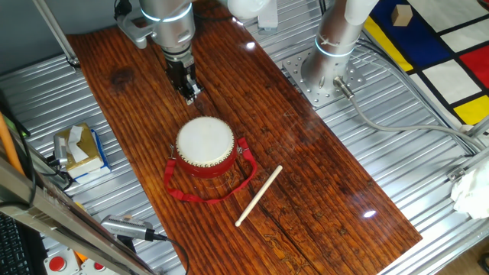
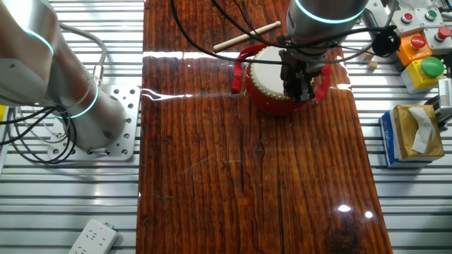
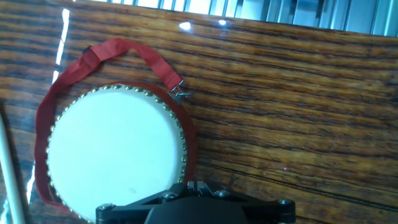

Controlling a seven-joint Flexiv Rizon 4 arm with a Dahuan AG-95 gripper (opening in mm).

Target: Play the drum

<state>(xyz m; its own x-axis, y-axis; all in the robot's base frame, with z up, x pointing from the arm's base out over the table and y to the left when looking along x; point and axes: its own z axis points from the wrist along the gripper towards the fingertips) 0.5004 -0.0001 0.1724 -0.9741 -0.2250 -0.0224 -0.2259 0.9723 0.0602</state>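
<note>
The drum [image 1: 205,143] is small, round and red with a cream-white head, brass studs and a red strap [image 1: 191,192]. It sits on the wooden table [image 1: 321,191]. It also shows in the other fixed view [image 2: 268,74] and in the hand view [image 3: 112,149]. My gripper [image 1: 189,90] hangs above the table just beyond the drum's far rim. Its jaws look pressed together with nothing between them; it also shows in the other fixed view [image 2: 299,88] and in the hand view [image 3: 196,185]. A thin pale wooden stick [image 1: 258,195] lies beside the drum.
A second arm's base [image 1: 325,72] stands on the metal plate beside the table. A tissue box [image 1: 80,149] lies off the table's left edge. Coloured button boxes [image 2: 417,42] and a power strip [image 2: 92,238] sit on the metal surface.
</note>
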